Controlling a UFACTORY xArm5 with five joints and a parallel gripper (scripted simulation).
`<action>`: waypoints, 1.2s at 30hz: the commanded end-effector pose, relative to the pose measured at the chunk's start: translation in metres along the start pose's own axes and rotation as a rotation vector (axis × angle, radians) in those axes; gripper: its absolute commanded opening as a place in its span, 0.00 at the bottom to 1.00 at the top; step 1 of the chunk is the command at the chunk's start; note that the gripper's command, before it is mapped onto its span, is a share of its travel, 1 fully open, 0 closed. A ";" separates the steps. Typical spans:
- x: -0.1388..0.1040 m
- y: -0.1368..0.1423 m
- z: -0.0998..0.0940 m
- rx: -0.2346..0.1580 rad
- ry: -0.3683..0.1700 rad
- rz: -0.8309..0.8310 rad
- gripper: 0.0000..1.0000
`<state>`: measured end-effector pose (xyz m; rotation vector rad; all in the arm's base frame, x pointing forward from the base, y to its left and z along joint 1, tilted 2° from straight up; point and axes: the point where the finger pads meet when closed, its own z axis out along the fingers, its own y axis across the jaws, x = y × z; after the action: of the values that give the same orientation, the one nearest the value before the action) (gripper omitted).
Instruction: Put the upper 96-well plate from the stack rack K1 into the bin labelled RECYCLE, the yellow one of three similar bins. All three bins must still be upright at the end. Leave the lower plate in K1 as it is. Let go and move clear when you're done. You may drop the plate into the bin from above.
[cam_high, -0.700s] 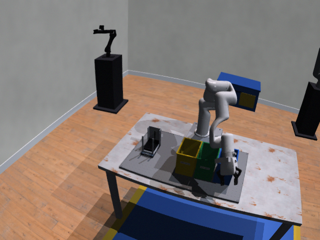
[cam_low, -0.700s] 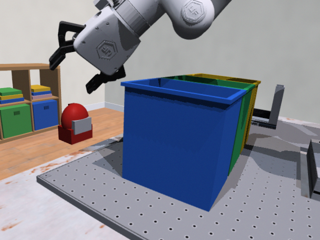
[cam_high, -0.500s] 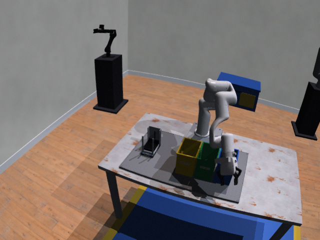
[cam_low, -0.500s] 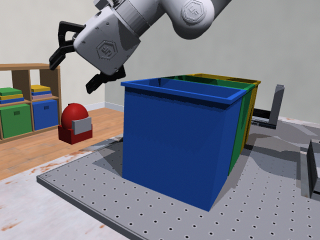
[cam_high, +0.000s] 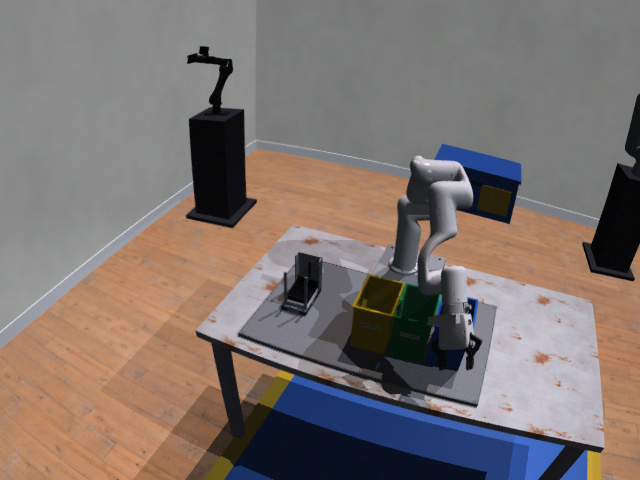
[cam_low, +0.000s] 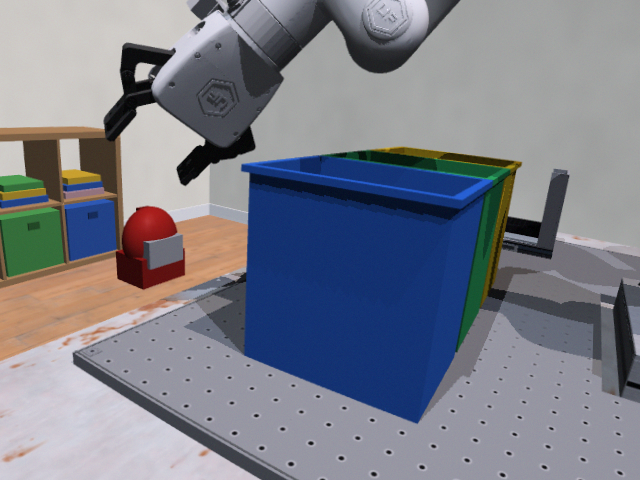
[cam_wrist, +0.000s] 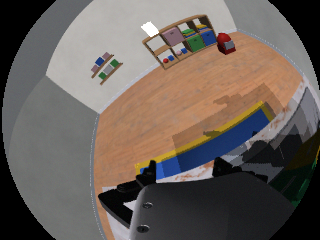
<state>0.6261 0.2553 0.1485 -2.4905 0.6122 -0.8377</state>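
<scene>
The stack rack K1 (cam_high: 302, 286) stands at the left of the grey perforated baseplate. It holds dark plates (cam_high: 298, 295), one above the other, small in this view. The rack's upright also shows in the exterior view (cam_low: 550, 214), behind the bins. Three bins stand upright in a row: yellow (cam_high: 377, 312), green (cam_high: 413, 325) and blue (cam_low: 361, 279). My gripper (cam_high: 455, 364) (cam_low: 147, 152) is open and empty. It hangs in front of the blue bin's outer side, at about rim height, tilted outward. It is far from the rack.
A grey holder (cam_low: 620, 341) sits at the right edge of the exterior view. The arm's base (cam_high: 408, 258) stands behind the bins. On the floor are black pedestals (cam_high: 217, 165), a blue cabinet (cam_high: 485, 186), a shelf (cam_low: 51, 201) and a red dome (cam_low: 149, 253).
</scene>
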 end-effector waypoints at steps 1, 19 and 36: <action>0.014 0.008 -0.013 -0.041 -0.015 -0.037 1.00; 0.041 0.057 -0.059 -0.194 -0.112 -0.161 1.00; 0.052 0.102 -0.112 -0.304 -0.224 -0.257 1.00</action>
<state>0.5731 0.1278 0.1907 -2.9110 0.3881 -0.5941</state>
